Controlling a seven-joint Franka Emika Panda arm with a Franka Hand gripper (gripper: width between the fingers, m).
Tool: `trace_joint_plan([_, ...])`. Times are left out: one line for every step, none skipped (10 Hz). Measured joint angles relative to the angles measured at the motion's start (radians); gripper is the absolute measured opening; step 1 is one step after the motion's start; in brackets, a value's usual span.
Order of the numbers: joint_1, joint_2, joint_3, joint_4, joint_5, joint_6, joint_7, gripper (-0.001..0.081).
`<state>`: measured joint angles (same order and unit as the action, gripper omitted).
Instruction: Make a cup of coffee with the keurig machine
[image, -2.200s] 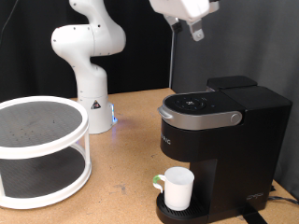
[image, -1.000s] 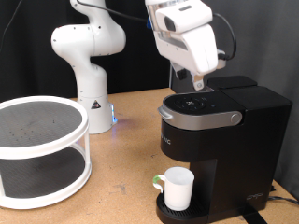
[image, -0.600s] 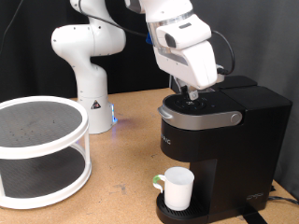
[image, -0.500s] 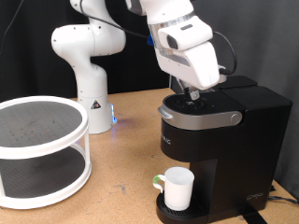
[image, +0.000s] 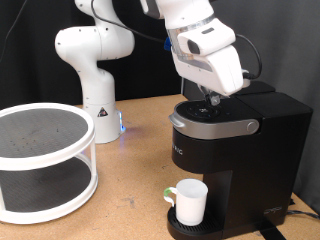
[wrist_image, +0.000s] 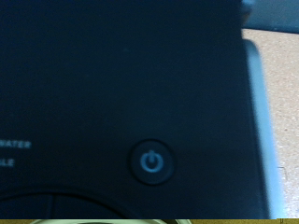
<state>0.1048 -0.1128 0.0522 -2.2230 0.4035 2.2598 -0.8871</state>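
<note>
Far over at the exterior view's left, a white two-tier round rack (image: 45, 160) standing on the wooden surface (image: 130, 180). Just right of it, towards the top, the white robot base (image: 92, 60) with a blue light low on its foot. Further right, the keurig machine (image: 245, 150), black and boxy, lid down, silver-rimmed top facing up. Under its spout, on the round drip tray, the cup (image: 188, 201), white and upright, with something small and green just beside it on the left. Above the machine's top, the fingers (image: 210, 99) pointing down, tips at or just over the control panel near its front rim; contact not certain from this angle. Cup well below the fingers, with the whole head of the machine between them. How far apart the fingers stand: nearly shut; the white hand housing hides most of them and nothing shows between them.

In the wrist view, only the dark top panel filling the picture, a round power button (wrist_image: 152, 161) with its blue-lit symbol close up, a silver rim along one side and a strip of wooden surface beyond.

Against 2.2 s ago: hand then high at the exterior view's top, well clear of the machine; now lowered right onto its top. Against half a second ago: a touch further right. Cup, rack and machine unmoved.
</note>
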Motion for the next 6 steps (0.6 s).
trace_joint_plan([0.000, -0.001, 0.001, -0.009, -0.004, 0.001, 0.000, 0.0002])
trace_joint_plan([0.000, -0.002, 0.001, -0.018, -0.008, 0.006, 0.003, 0.0001])
trace_joint_plan([0.000, -0.002, 0.001, -0.024, -0.011, 0.012, 0.007, 0.0001])
trace_joint_plan([-0.001, -0.002, 0.001, -0.031, -0.014, 0.019, 0.008, 0.0001])
trace_joint_plan([-0.001, -0.001, 0.001, -0.036, -0.016, 0.023, 0.008, 0.0001])
trace_joint_plan([-0.002, -0.002, 0.001, -0.039, -0.018, 0.025, 0.011, 0.0001])
